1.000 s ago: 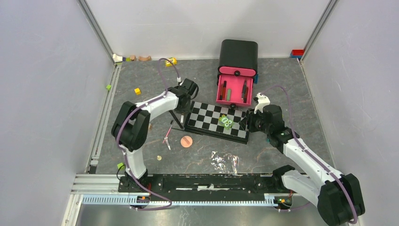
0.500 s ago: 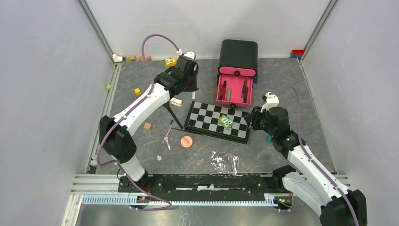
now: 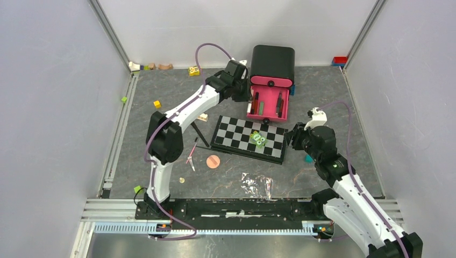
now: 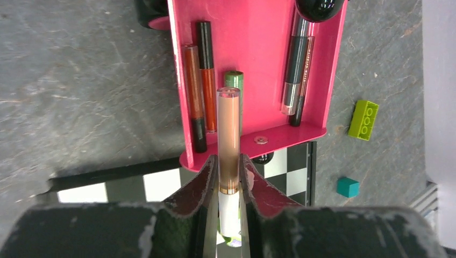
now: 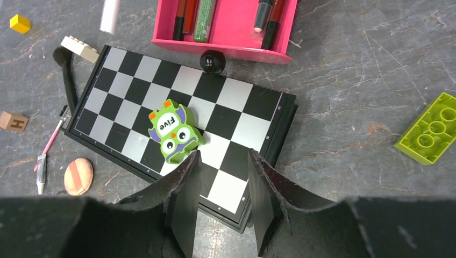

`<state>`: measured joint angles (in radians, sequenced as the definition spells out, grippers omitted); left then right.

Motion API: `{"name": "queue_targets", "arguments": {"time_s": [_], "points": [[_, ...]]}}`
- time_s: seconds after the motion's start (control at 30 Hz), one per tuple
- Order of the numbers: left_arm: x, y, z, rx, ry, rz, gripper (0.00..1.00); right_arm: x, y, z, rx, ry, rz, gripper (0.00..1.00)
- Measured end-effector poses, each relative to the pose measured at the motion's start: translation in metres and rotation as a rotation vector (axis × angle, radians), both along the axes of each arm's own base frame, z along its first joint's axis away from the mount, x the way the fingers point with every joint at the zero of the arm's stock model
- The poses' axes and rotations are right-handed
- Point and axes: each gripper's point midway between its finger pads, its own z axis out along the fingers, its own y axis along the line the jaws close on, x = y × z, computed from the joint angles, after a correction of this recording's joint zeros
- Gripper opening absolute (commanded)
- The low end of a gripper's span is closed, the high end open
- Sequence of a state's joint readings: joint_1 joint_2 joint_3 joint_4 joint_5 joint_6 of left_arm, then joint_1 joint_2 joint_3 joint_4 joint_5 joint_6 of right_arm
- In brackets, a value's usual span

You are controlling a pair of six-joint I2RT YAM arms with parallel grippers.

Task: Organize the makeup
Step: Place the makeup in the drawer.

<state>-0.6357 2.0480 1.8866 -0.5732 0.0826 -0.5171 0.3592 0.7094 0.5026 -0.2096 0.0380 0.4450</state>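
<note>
Pink tray (image 5: 231,45) with green tube (image 5: 204,16), beside chequered board (image 5: 134,70)

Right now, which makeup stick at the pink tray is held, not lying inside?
The clear-capped tan tube, clamped in the left gripper at the pink tray; orange sticks, green stick and dark sticks lie inside.

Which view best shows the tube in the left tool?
Left wrist: the peach-filled tube is seen close up, clamped in the left tool, pointing at the pink tray. Right wrist catches only what looks like its white end at the frame edge; top external shows only its white end below the left tool.
</note>
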Motion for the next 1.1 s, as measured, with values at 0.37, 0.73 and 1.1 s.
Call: {"name": "queue_targets", "arguments": {"time_s": [0.37, 0.73, 1.1], "points": [[0.022, -0.045, -0.017, -0.119, 0.055, -0.04, 0.16, -0.007, -0.011, 0.003, -0.012, -0.009, -0.042, 0.44], [0.029, -0.061, -0.046, -0.153, 0.101, -0.026, 0.15, -0.012, -0.015, -0.003, -0.028, 0.018, -0.051, 0.45], [0.038, -0.078, -0.06, -0.172, 0.109, -0.027, 0.16, -0.014, -0.019, -0.002, -0.036, 0.014, -0.065, 0.45]]}}
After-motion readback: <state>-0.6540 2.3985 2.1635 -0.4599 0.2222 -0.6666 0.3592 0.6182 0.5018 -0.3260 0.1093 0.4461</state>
